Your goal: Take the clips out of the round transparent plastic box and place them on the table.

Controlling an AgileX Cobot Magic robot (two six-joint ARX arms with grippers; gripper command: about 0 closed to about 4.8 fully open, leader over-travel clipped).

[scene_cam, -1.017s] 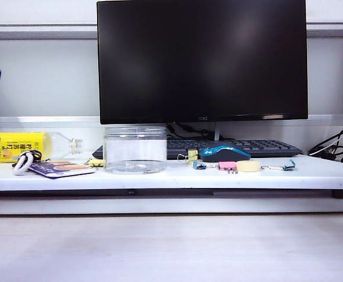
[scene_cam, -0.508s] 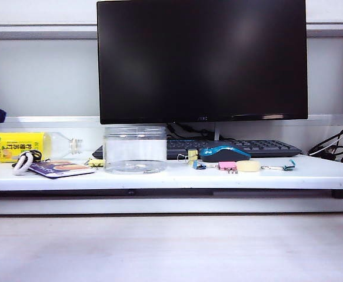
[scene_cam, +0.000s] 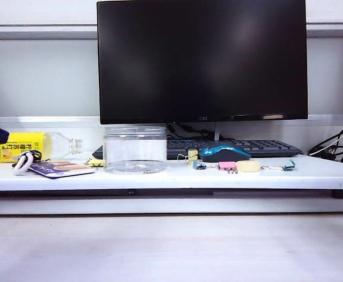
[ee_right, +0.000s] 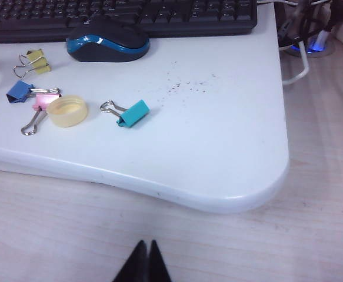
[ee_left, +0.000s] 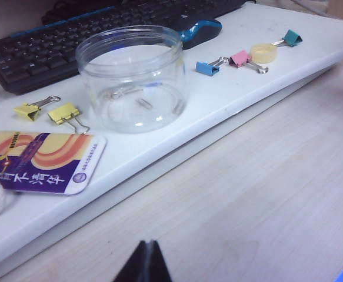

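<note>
Upright on the long white bench [ee_left: 230, 111]: round transparent plastic box [ee_left: 133, 79] with ridged rim, seemingly empty. Just beside it, two pale-yellow binder clips [ee_left: 53, 111]. Over the wood surface, left end effector [ee_left: 145, 264] and right end effector [ee_right: 145, 261], both pinched closed, holding nothing.

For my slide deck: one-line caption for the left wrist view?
Shut left gripper over the wood surface; clear round box on the white table beside two yellow clips.

Pale-yellow clips [ee_left: 47, 111], clear round transparent plastic box [ee_left: 133, 76], white table [ee_right: 218, 141], teal clip [ee_right: 133, 113].
</note>
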